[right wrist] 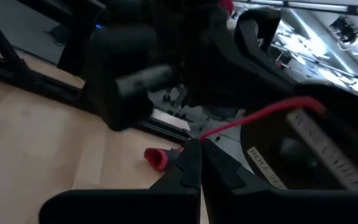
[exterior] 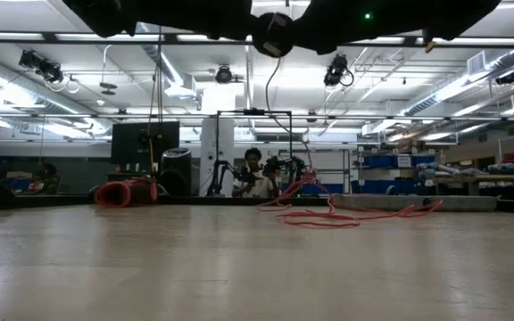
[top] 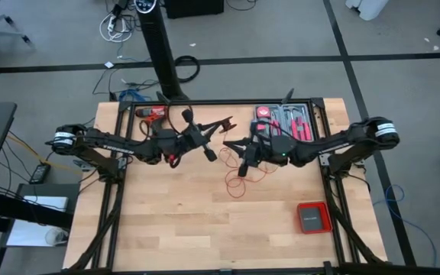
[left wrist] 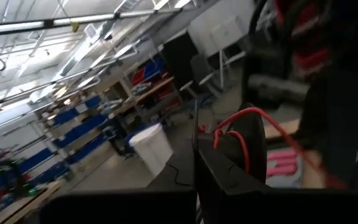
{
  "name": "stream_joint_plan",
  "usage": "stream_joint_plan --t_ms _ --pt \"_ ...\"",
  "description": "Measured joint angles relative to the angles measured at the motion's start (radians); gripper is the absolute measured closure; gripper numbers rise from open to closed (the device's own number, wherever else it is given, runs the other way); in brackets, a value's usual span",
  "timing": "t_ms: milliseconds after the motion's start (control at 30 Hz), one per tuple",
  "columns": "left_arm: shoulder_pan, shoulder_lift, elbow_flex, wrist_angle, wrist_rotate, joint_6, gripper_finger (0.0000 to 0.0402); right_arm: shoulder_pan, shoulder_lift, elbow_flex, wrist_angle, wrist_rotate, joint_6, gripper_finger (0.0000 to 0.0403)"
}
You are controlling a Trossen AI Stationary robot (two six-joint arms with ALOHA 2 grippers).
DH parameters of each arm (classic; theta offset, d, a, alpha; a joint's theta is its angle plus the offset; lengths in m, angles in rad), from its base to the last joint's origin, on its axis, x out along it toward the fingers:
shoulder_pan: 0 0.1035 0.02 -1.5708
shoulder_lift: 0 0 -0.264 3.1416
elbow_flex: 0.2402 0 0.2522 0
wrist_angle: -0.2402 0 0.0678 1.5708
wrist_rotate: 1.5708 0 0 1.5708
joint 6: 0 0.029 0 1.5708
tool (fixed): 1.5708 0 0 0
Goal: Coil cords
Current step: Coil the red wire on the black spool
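High view shows the left gripper (top: 218, 131) raised over the table's (top: 166, 221) middle, fingers pinched on the black spool for the red cord (top: 243, 177). To its right, the right gripper (top: 230, 147) clamps the same cord, whose slack lies looped on the wood below, ready for winding.

arms: dark, jointed | white bands at shoulders | green status light

A wooden table (top: 205, 221) is seen from above. A flat red square box (top: 312, 218) with a grey middle is placed toward five o'clock. A tray of red-handled tools (top: 287, 121) is set at one o'clock, and a red-and-black power drill (top: 150, 113) at eleven o'clock. A seated person (exterior: 253, 175) is seen beyond the table in the low view.
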Motion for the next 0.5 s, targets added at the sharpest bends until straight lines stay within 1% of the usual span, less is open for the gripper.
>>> stream_joint_plan --t_ms 200,333,400,500 --pt "0.001 0.001 -0.002 0.075 0.096 -0.075 0.0401 -0.035 0.050 0.003 0.101 -0.055 -0.002 0.0403" --pt "0.001 0.000 -0.001 0.123 0.155 -0.083 0.0401 -0.065 0.075 0.002 0.137 -0.074 -0.007 0.0403" --pt "-0.001 0.001 -0.002 0.139 0.156 -0.082 0.0401 -0.072 0.076 0.002 0.131 -0.063 -0.007 0.0403" --pt "-0.006 -0.003 -0.002 0.149 0.152 -0.082 0.0401 -0.072 0.059 0.002 0.090 0.017 -0.019 0.0403"
